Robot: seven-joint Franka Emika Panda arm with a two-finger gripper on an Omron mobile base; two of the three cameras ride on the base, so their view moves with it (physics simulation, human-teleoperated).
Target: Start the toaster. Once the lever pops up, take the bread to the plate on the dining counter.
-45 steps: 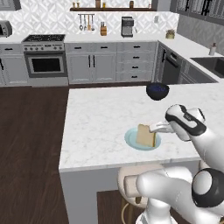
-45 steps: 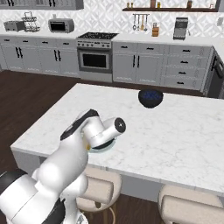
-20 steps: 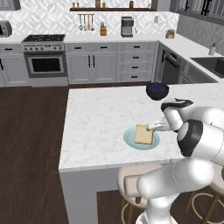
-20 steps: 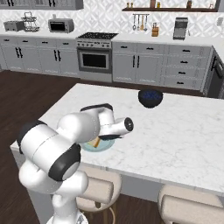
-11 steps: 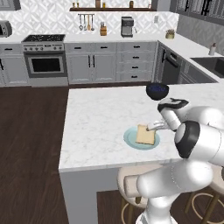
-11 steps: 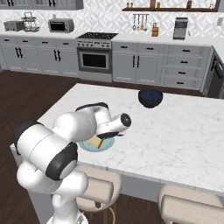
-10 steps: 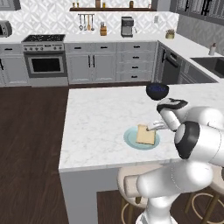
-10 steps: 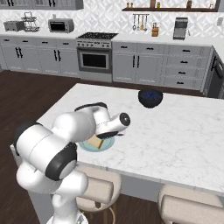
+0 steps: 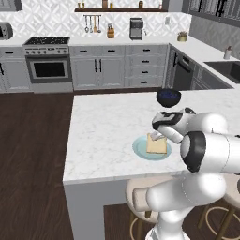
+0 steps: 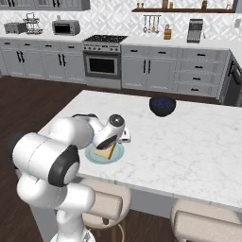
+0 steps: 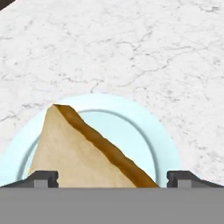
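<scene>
The bread (image 9: pixel 157 145) rests tilted on the pale blue-green plate (image 9: pixel 139 149), near the front edge of the dining counter (image 9: pixel 108 122). My gripper (image 9: pixel 157 137) hovers low over the slice, open, with nothing held. In the hand view the bread (image 11: pixel 78 153) shows between the wide-apart fingertips (image 11: pixel 43 177), on the plate (image 11: pixel 146 133). From the right the arm's wrist covers part of the bread (image 10: pixel 101 152) and the plate (image 10: pixel 119 152). The toaster (image 10: pixel 16 27) stands on the far wall counter at the back left.
A dark blue bowl (image 9: pixel 168 97) sits on the marble farther back, also seen as the bowl (image 10: pixel 162 106) from the right. Beige stools (image 10: pixel 198 222) stand under the counter's near edge. The stove (image 9: pixel 47 61) and wall cabinets lie beyond the dark wood floor.
The jaws have spread wide and let go of the bread, which now rests tilted on the plate. The hand has stayed low over it.
</scene>
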